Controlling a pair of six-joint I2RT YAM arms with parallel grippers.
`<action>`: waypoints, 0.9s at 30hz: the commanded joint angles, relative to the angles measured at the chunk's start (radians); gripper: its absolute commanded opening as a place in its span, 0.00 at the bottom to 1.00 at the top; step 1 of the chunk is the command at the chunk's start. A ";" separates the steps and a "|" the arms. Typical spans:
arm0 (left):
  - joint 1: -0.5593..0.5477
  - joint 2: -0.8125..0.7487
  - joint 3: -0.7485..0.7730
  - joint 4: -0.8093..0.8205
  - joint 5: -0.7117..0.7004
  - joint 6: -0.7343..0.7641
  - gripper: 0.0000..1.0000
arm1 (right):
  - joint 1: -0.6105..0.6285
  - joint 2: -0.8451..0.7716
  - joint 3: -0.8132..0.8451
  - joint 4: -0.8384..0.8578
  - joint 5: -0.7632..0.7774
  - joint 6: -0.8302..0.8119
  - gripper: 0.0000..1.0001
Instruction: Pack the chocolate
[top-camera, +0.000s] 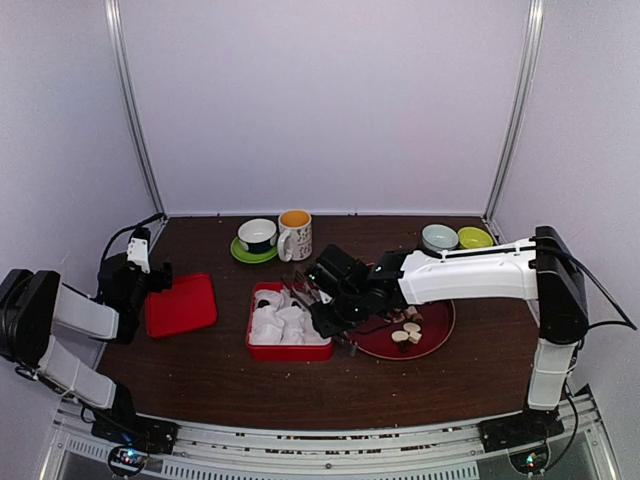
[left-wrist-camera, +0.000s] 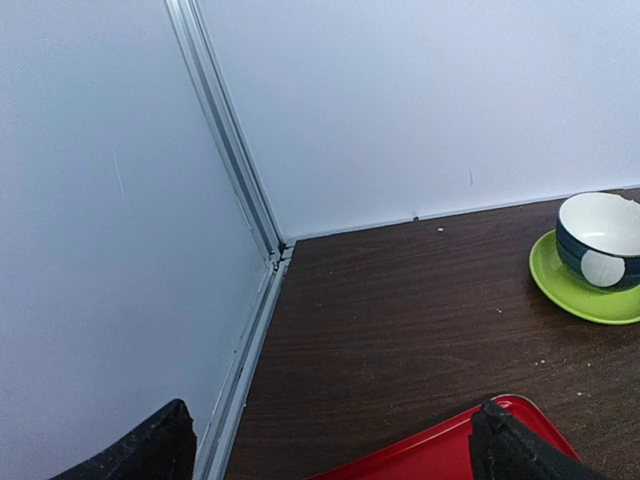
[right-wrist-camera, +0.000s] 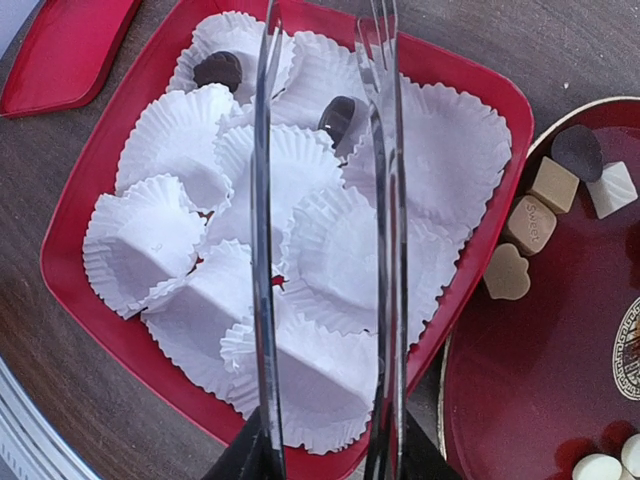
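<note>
Over the red tray (right-wrist-camera: 62, 265) of paper cups (right-wrist-camera: 320, 250): right gripper (right-wrist-camera: 330, 460), clamped on metal tongs (right-wrist-camera: 262, 250) whose tips stand apart, holding nothing. Of the chocolate (right-wrist-camera: 530, 222), two dark pieces sit in far cups; tan and cream pieces lie on the round plate (right-wrist-camera: 540, 380) beside the tray. By the red lid (left-wrist-camera: 430, 455): left gripper (left-wrist-camera: 335, 440), fingers spread wide.

Plenty of shine here: long polished metal tongs (right-wrist-camera: 262, 250) gleam over white crinkled paper cups (right-wrist-camera: 300, 170), matt and pleated, in a glossy red square plastic tray (right-wrist-camera: 120, 325), with smooth dark round chocolates (right-wrist-camera: 218, 68) catching light, tan chocolate cubes (right-wrist-camera: 530, 225) duller on the lacquered dark red round plate (right-wrist-camera: 540, 360), all on a matt dark wood-grain table (left-wrist-camera: 400, 320).
</note>
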 joint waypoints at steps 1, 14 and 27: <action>0.006 0.006 -0.004 0.066 0.012 -0.004 0.98 | 0.004 0.002 0.028 -0.005 0.034 -0.004 0.35; 0.006 0.006 -0.005 0.066 0.012 -0.004 0.98 | 0.003 -0.100 -0.014 -0.011 0.038 -0.007 0.34; 0.006 0.006 -0.004 0.065 0.012 -0.004 0.98 | -0.004 -0.281 -0.111 -0.080 0.089 0.009 0.34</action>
